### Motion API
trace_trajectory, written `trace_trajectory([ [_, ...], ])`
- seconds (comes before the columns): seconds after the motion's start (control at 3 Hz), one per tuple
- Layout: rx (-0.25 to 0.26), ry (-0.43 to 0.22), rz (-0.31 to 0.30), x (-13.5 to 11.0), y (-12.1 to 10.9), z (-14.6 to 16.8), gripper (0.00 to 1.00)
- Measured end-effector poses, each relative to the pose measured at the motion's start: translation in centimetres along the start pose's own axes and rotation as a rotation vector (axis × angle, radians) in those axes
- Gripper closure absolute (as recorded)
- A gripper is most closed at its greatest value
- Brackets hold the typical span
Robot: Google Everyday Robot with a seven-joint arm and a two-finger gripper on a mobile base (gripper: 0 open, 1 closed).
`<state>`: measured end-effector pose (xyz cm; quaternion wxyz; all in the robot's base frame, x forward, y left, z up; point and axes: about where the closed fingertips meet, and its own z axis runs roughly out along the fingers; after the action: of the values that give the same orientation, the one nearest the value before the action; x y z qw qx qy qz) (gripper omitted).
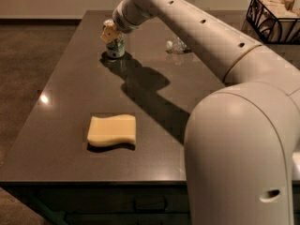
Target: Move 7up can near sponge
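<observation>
The 7up can (115, 47) stands upright on the dark table (70, 125) near its far left corner, green and white with a silver top. My gripper (110, 32) is at the can's top, on its left side, at the end of the long white arm that reaches in from the right. The gripper hides part of the can's upper half. The pale yellow sponge (112, 130) lies flat near the table's front edge, well apart from the can.
A clear plastic water bottle (176, 46) lies on the table at the back, right of the can. A black wire basket (276, 18) stands at the far right. My arm's large elbow (239, 149) fills the lower right of the view.
</observation>
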<state>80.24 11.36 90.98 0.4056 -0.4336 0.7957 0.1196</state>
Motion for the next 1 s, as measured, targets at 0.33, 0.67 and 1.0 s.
trace_trajectory([
  [0.33, -0.068, -0.014, -0.025, 0.4, 0.5, -2.2, 0.88],
  [0.67, -0.156, -0.032, -0.068, 2.0, 1.5, -6.0, 1.0],
  [1.0, -0.236, -0.059, -0.103, 4.2, 2.6, -10.4, 1.0],
])
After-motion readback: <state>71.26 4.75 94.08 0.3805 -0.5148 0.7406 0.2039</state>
